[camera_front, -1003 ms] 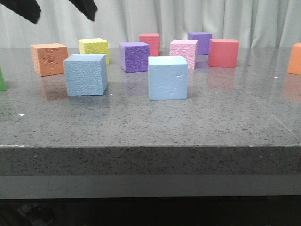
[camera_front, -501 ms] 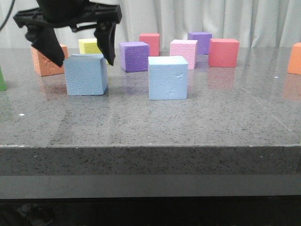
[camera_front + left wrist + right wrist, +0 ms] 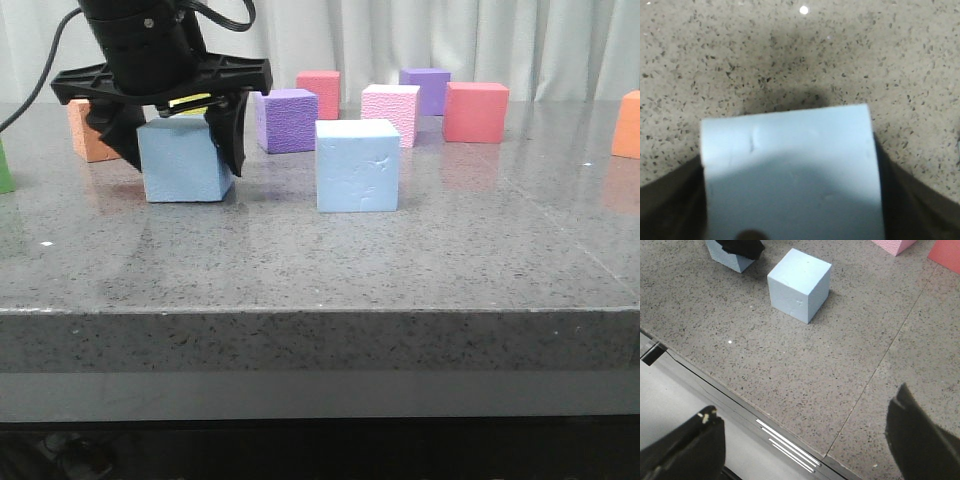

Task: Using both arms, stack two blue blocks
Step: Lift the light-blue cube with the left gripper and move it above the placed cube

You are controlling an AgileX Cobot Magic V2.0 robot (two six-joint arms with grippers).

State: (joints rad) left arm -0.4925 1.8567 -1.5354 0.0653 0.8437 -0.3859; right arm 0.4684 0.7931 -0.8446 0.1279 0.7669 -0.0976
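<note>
1. My left gripper [image 3: 178, 150] is down over the left blue block [image 3: 184, 160], upper left of the front frame. One finger stands on each side of it, jaws spread about block width.
2. Left wrist view: the same block [image 3: 790, 170] fills the gap, dark fingers [image 3: 670, 200] hard against both side faces. I can't tell if they're squeezing yet.
3. That block sits flat on the grey table [image 3: 320, 270].
4. The second blue block [image 3: 357, 165] is centre frame, apart from the first, untouched.
5. My right gripper [image 3: 805, 440] hangs wide open over the table's near edge, holding nothing, with the second block near the top of its view.
6. Behind: purple cube [image 3: 286, 120], pink cube [image 3: 391, 113], red cube [image 3: 476, 111].
</note>
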